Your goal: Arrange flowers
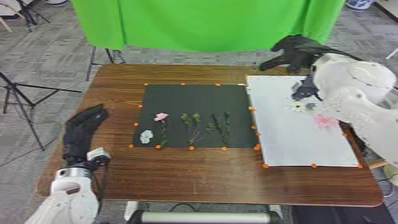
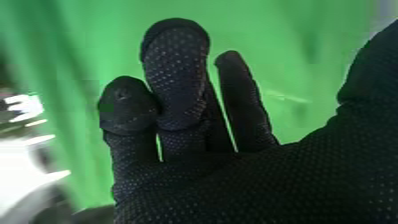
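several stems [image 1: 187, 120] left on the dark sheet [image 1: 191, 95] — perhaps three blooms [image 1: 325, 120] placed on the white sheet [image 1: 293, 145]; right hand [image 2: 266, 185] empty, fingers apart.

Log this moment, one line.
right hand: open, by table's far edge | left hand: nearly closed, left of dark sheet | green stems: on dark sheet | pink flower: on white sheet

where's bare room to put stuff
Free: the table between its near edge and the dark mat, and the white sheet at its near end. Crowded: the mat's near half, with flowers, and the sheet under the right arm.
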